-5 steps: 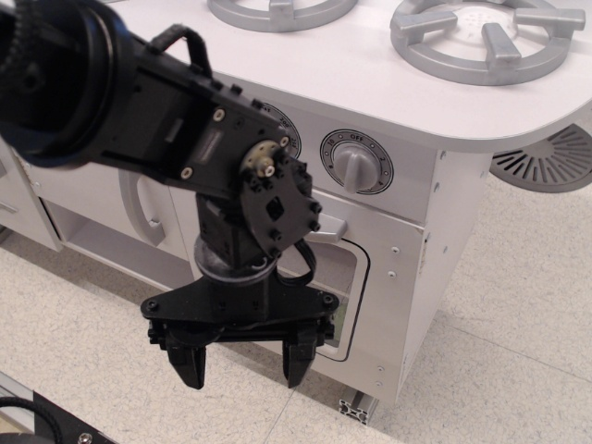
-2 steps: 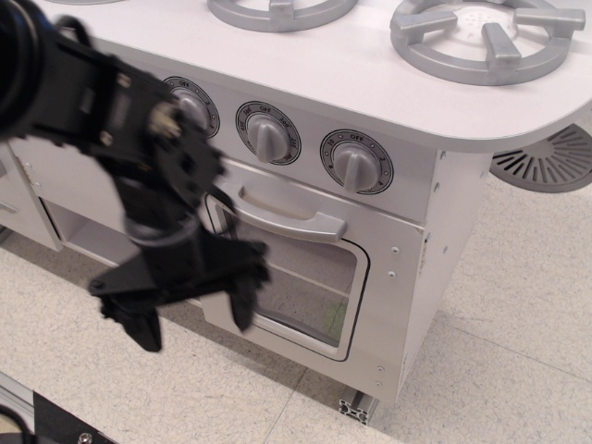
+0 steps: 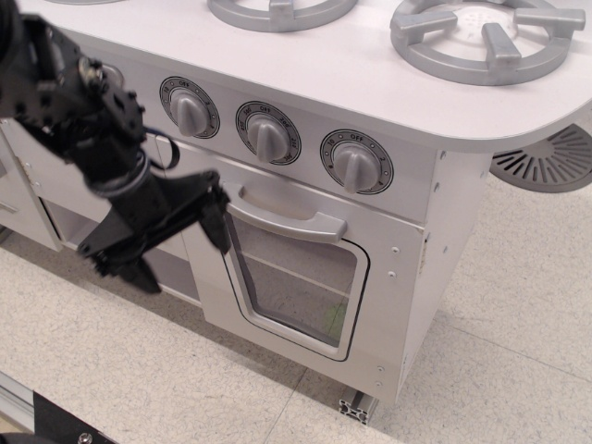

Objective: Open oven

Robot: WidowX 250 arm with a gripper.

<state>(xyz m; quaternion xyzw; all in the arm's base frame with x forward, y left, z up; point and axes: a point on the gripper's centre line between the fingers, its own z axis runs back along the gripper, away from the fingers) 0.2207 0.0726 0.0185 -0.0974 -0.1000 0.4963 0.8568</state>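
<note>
- Evidently, we record a clear shift over the last second: the gripper point(image 3: 176, 236) no longer hangs in front of the oven point(image 3: 305, 268) window; it now sits off the door's left edge, and the window and handle point(image 3: 287, 220) are in full view.
- We note that the oven door remains closed, flush with its frame, below the three knobs point(image 3: 270, 137) and the grey burners point(image 3: 481, 39) on the surface point(image 3: 361, 79) above.
- We judge this sideways travel as repositioning, not progress on the door itself; the opening step is not yet begun.
- We find the jaws spread wide: one finger lies near the left end of the curved bar, the other points down and right toward the floor point(image 3: 139, 361).
- We see nothing held between them. Whether the nearer finger touches the door or the handle, we cannot tell from this view.
- We assess that the next move calls for one finger to hook behind the bar before any outward pull.
</note>
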